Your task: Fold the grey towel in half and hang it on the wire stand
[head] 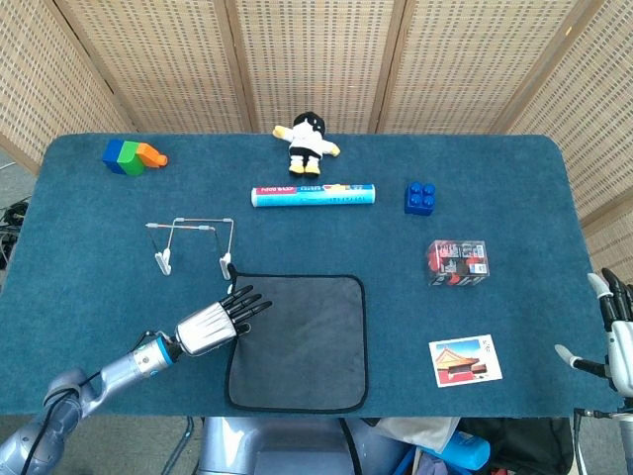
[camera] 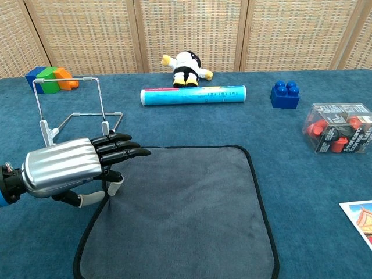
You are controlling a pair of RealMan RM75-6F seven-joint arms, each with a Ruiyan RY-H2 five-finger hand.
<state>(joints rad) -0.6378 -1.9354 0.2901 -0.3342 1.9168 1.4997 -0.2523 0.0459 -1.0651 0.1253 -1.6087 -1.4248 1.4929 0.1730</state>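
Grey towel (head: 299, 339) flat, unfolded, at table's 6 o'clock; wire stand (head: 192, 242) just beyond its 11 o'clock corner. Left hand (head: 215, 322) over towel's 9 o'clock edge, fingers extended, closing on it. Right hand (head: 618, 336) idle, fingers apart. Towel likely soft, limp, light; pinch hem at corners.

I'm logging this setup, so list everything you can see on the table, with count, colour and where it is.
grey towel: one, grey with black edging, flat at front centre.
wire stand: one, silver, behind the towel's left corner.
plush toy: one, black, white and yellow, back centre.
tube: one, light blue, in front of the plush.
building brick: one, blue, right of the tube.
clear box: one, red and black contents, right side.
postcard: one, front right.
blocks: one cluster, blue, green, orange, back left.
left hand: at the towel's left edge.
right hand: off the table's right edge.
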